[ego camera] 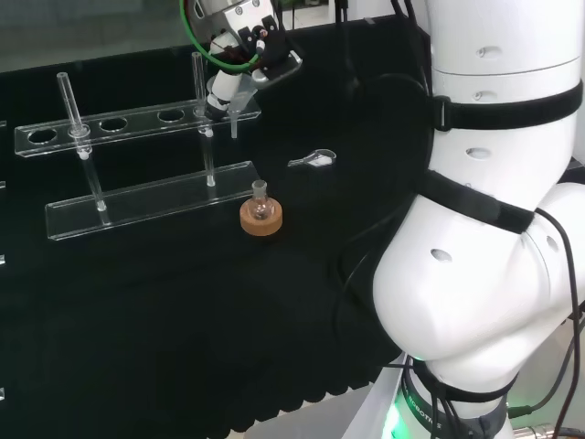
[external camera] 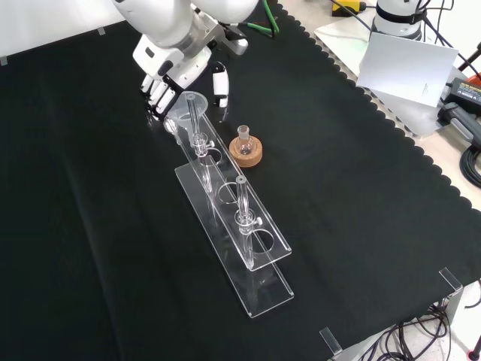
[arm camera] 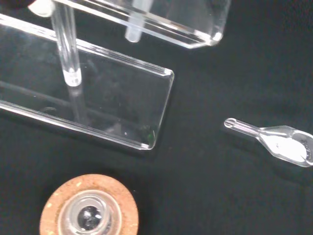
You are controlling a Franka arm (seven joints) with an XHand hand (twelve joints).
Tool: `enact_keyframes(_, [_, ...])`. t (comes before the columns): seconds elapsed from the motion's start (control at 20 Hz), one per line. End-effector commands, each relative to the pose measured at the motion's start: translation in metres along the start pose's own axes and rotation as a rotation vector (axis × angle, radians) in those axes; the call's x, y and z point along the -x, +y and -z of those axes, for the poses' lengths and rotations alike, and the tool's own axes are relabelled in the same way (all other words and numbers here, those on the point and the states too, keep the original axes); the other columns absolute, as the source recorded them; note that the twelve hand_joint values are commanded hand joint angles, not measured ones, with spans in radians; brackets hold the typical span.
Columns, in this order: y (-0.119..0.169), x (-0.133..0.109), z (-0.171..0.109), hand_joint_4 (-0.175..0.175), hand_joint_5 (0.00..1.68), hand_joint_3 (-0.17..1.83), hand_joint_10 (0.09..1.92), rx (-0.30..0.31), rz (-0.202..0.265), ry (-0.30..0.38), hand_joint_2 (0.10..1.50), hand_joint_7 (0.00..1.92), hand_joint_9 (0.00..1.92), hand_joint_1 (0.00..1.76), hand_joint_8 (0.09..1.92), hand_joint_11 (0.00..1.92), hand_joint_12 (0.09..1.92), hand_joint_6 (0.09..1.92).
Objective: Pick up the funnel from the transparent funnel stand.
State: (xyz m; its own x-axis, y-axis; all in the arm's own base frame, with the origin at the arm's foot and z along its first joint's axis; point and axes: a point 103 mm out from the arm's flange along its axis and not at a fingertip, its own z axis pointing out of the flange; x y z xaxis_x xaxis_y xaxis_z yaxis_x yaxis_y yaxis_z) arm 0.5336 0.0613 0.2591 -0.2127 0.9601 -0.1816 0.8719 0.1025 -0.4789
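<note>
Clear-plastic funnel [external camera: 186,105] being let go of by robot hand [external camera: 167,84], fingers opening at its rim, hand moving away from transparent stand [external camera: 252,259] coming next.

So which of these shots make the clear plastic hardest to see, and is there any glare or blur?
Head view: the funnel stand shows mainly as pale edge lines against the black cloth. Front view: light catches the stand's edges, and the funnel is faint beside the hand. Wrist view: the spoon glares white; the cork ring looks slightly soft.
</note>
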Motion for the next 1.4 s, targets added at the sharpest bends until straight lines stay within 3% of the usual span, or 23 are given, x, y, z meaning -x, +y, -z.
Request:
enact_keyframes(0.05, [0.002, 0.006, -0.006, -0.031, 0.36, 0.29, 0.64, 0.003, 0.029, -0.026, 0.73, 0.25, 0.63, 0.64, 0.74, 0.31, 1.51, 0.09])
enact_keyframes(0.15, [0.002, 0.01, -0.001, -0.032, 0.37, 0.3, 0.63, -0.005, -0.008, -0.051, 0.73, 0.26, 0.64, 0.65, 0.74, 0.31, 1.51, 0.09])
enact_keyframes(0.25, [0.001, 0.031, -0.008, -0.033, 0.38, 0.3, 0.62, 0.028, -0.003, -0.034, 0.73, 0.26, 0.62, 0.65, 0.74, 0.31, 1.5, 0.09])
enact_keyframes(0.35, [0.001, 0.023, -0.009, -0.033, 0.38, 0.31, 0.62, 0.048, 0.007, -0.016, 0.73, 0.26, 0.62, 0.65, 0.73, 0.31, 1.5, 0.09])
enact_keyframes(0.45, [0.001, 0.022, -0.009, -0.034, 0.39, 0.31, 0.62, 0.057, -0.013, -0.013, 0.73, 0.27, 0.62, 0.66, 0.74, 0.31, 1.5, 0.09])
enact_keyframes(0.55, [-0.003, 0.024, -0.007, -0.035, 0.48, 0.35, 0.6, 0.115, -0.035, -0.026, 0.72, 0.39, 0.71, 0.67, 0.75, 0.33, 1.49, 0.09])
enact_keyframes(0.6, [-0.004, 0.027, -0.007, -0.037, 0.56, 0.38, 0.58, 0.136, -0.052, -0.042, 0.72, 0.51, 0.79, 0.69, 0.75, 0.36, 1.46, 0.15])
enact_keyframes(0.75, [-0.007, 0.053, -0.011, -0.041, 0.78, 0.49, 0.65, 0.188, -0.048, -0.066, 0.7, 0.86, 1.08, 0.77, 0.92, 0.5, 1.36, 0.68])
enact_keyframes(0.8, [-0.009, 0.029, -0.001, -0.043, 0.83, 0.51, 0.69, 0.21, -0.062, -0.092, 0.7, 0.93, 1.14, 0.8, 0.98, 0.53, 1.33, 0.78])
enact_keyframes(0.95, [-0.017, 0.011, 0.015, -0.044, 0.9, 0.56, 0.77, 0.288, -0.105, -0.13, 0.69, 1.03, 1.21, 0.85, 1.05, 0.6, 1.29, 0.91])
enact_keyframes(1.2, [-0.036, 0.004, 0.044, -0.039, 0.93, 0.6, 0.79, 0.297, -0.112, -0.166, 0.69, 1.06, 1.22, 0.87, 1.05, 0.63, 1.27, 0.93])
enact_keyframes(1.4, [-0.058, -0.011, 0.075, -0.038, 0.93, 0.62, 0.79, 0.289, -0.119, -0.305, 0.68, 1.06, 1.22, 0.88, 1.05, 0.63, 1.27, 0.93])
